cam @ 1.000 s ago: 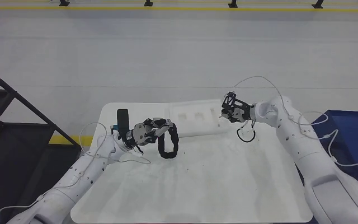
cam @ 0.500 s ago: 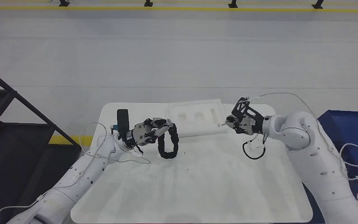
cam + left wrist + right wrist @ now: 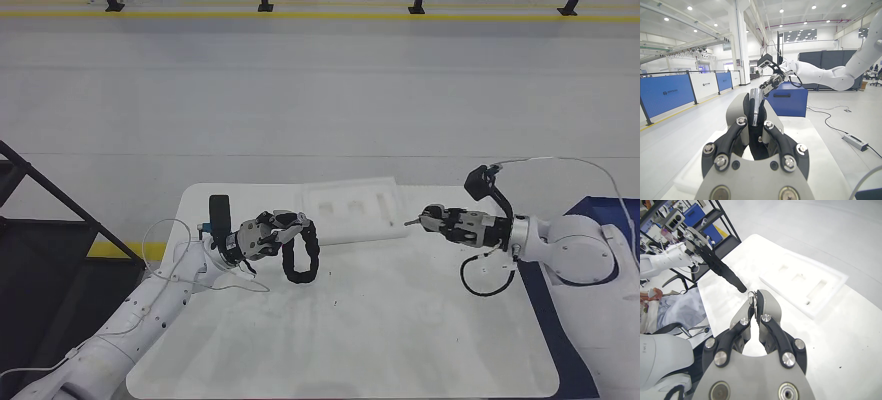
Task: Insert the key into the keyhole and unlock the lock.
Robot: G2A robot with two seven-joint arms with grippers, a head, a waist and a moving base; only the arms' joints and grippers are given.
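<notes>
Right end effector (image 3: pixel 754 306) pinching key (image 3: pixel 751 298), pointed toward lock (image 3: pixel 721 268)

This is a large industrial hall, probably a robot test lab. The ceiling is high, with round lamps (image 3: pixel 689 8) and overhead rails (image 3: pixel 696 44). Blue and white barrier panels (image 3: pixel 668 98) and a yellow line (image 3: pixel 320 14) divide the smooth grey floor (image 3: pixel 320 90). Dark partition walls (image 3: pixel 829 57) stand behind a blue cabinet (image 3: pixel 791 106).
</notes>
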